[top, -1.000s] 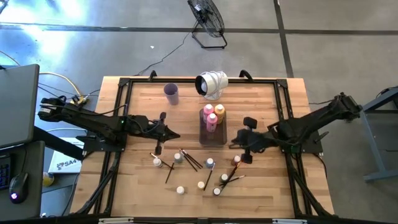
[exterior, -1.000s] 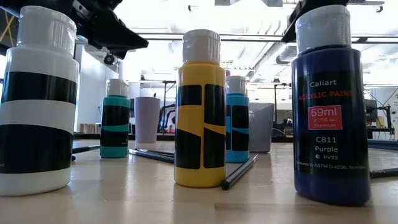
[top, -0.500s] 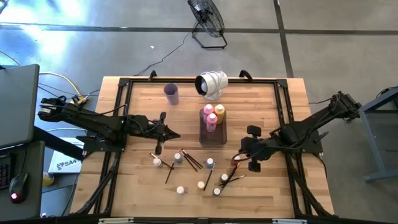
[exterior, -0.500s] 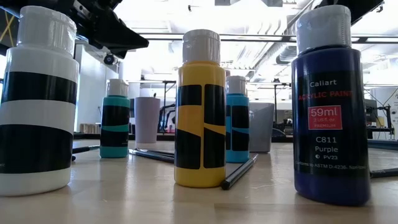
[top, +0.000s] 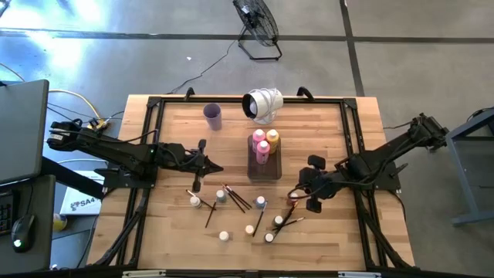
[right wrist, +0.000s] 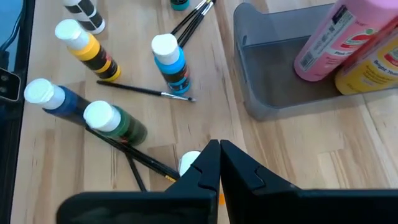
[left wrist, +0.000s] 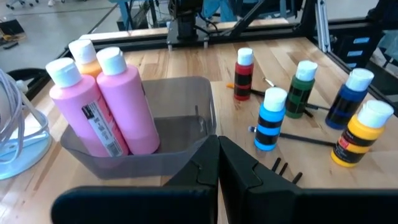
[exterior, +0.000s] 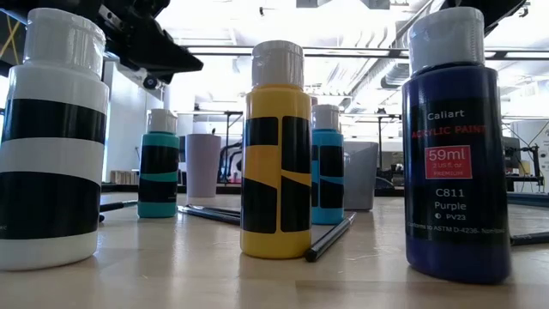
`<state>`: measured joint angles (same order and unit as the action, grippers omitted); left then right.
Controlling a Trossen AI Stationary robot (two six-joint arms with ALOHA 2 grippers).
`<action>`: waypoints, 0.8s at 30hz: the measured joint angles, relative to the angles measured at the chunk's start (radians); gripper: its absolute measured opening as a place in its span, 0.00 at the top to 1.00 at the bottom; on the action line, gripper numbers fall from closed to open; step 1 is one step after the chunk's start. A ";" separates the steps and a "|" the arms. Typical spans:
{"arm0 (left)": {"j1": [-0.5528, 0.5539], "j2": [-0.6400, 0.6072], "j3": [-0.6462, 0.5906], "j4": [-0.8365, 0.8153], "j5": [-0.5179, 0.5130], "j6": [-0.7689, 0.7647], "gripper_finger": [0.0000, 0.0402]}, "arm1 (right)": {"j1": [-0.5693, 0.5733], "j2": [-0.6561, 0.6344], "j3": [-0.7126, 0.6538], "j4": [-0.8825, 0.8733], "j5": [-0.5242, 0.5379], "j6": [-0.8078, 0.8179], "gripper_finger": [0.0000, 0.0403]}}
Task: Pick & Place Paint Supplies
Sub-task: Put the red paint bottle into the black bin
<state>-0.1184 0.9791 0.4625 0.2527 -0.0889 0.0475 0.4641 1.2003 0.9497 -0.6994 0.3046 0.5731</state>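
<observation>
The right gripper (top: 306, 193) is held well above the right part of the table (top: 177, 232) with its jaws clenched and nothing grasped, above a white-capped small bottle (right wrist: 189, 163) whose colour appears red, though most of it is hidden by the fingers. The left gripper (top: 218, 167) is positioned left of the clear grey tray (left wrist: 186, 134), jaws likewise pressed together and empty. Two pink bottles (left wrist: 127, 106) and one orange bottle (left wrist: 84, 53) stand in the tray, while the small bottles (right wrist: 169, 61) and paintbrushes (right wrist: 143, 91) are scattered on the near half of the table.
</observation>
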 joint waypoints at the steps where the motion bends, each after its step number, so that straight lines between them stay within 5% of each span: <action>1: 0.000 0.000 0.000 -0.002 0.000 0.000 1.00 | 0.000 0.000 0.000 0.000 -0.003 0.000 1.00; 7: 0.000 0.000 0.000 -0.011 0.000 0.000 1.00 | 0.000 0.000 0.000 0.000 -0.042 0.000 0.94; 17: 0.000 0.000 0.000 -0.012 -0.001 -0.001 1.00 | 0.000 0.000 -0.001 0.000 -0.045 -0.024 0.59; 24: 0.000 0.000 0.000 -0.022 -0.001 -0.002 1.00 | 0.000 0.000 -0.001 0.000 -0.062 -0.015 0.46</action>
<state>-0.1181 0.9791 0.4629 0.2306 -0.0898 0.0456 0.4641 1.2007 0.9489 -0.6998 0.2424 0.5577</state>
